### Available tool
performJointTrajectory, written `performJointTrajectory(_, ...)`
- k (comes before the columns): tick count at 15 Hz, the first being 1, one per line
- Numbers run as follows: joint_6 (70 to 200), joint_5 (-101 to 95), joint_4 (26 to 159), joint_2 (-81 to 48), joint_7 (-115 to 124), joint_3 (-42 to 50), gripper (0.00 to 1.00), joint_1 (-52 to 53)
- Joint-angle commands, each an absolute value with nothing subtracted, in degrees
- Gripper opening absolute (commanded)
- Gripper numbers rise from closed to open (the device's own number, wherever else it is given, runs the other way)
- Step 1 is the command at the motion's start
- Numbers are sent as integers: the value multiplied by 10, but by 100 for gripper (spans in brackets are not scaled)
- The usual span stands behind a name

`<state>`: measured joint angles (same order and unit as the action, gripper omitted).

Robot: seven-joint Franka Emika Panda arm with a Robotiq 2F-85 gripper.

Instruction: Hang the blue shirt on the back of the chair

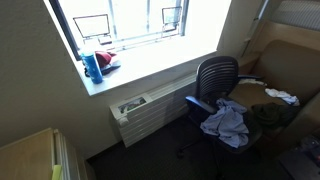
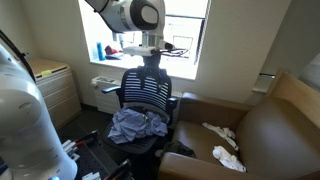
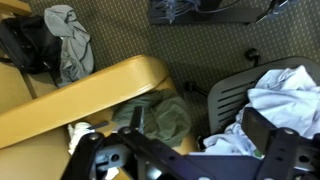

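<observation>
You are looking at a task that is barely getting under way. The chair [image 2: 148, 88] is standing with its back bare, and the blue shirt [image 2: 137, 124] is lying crumpled on the seat (nothing is draping over the backrest yet). Your pincer [image 2: 150, 48] is hovering high between the chair's seat and the sofa, jaws spread wide and gripping nothing. Reaching down, grasping, lifting and draping are all remaining.
</observation>
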<state>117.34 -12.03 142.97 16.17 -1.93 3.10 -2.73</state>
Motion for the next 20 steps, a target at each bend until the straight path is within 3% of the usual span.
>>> performJointTrajectory(1,1180,-117,1375,67,-63,-1,100,12)
performJointTrajectory(3,1196,-250,1323,2,-2,-2,100,-18)
performJointTrajectory(4,1190,-193,1384,77,-1,-10,100,9)
performJointTrajectory(9,1198,-241,1332,-21,23,-4,100,-1)
performJointTrajectory(13,1218,-133,1350,-91,28,-39,100,38)
performJointTrajectory(17,1309,-119,1348,-158,90,-72,100,89)
performJointTrajectory(20,1307,-124,1348,-162,105,-69,100,108)
